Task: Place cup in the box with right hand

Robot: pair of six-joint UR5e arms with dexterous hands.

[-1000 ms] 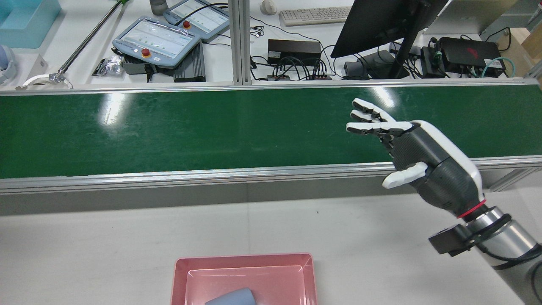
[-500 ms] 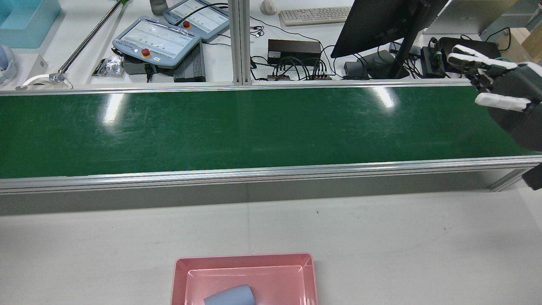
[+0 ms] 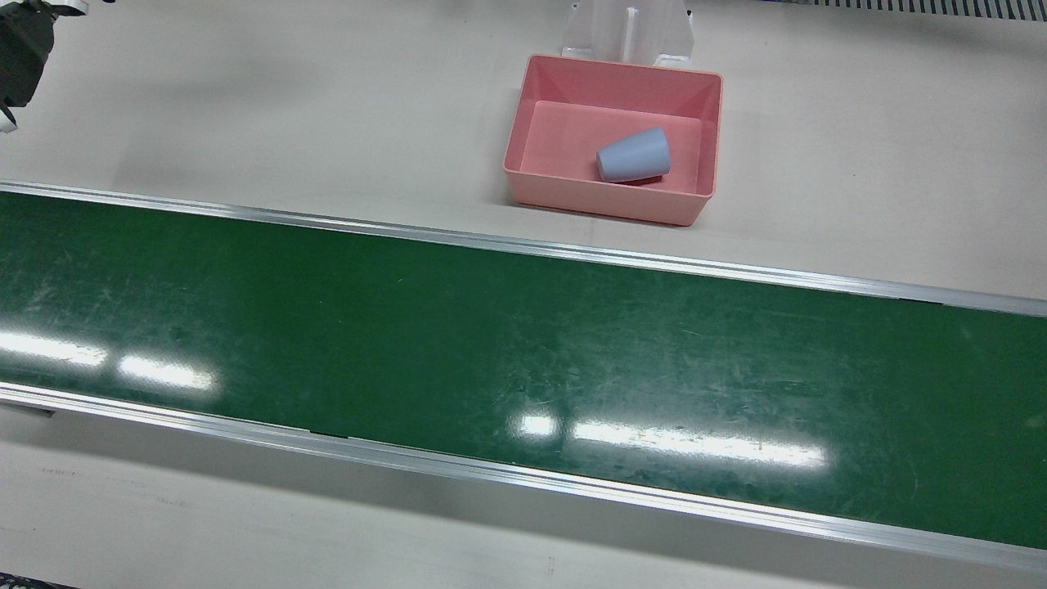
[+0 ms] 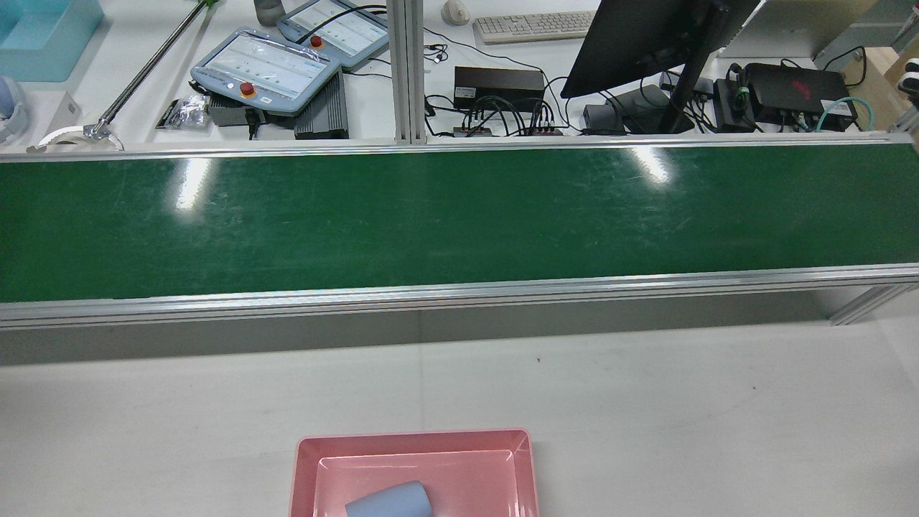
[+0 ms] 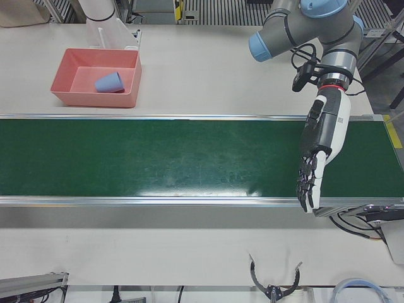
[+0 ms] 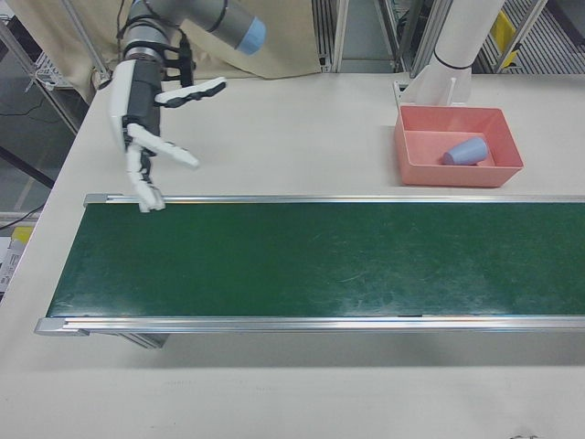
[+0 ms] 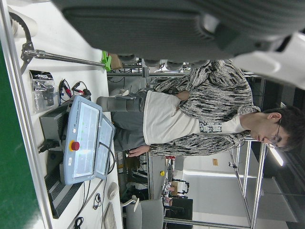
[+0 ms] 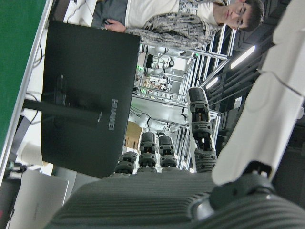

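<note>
Lying on its side, the blue cup (image 3: 632, 155) rests inside the pink box (image 3: 698, 199), on the table (image 3: 327, 98) beside the green belt (image 3: 491, 352). The right hand (image 6: 146, 123) hangs empty over the belt's far end, well apart from the box, fingers (image 6: 169, 151) spread wide and pointing out level. The left hand (image 5: 320, 148) hangs over the opposite end of the belt, fingers straight and close together, holding nothing. A person (image 7: 190, 119) stands behind the control pendants (image 4: 266, 68).
</note>
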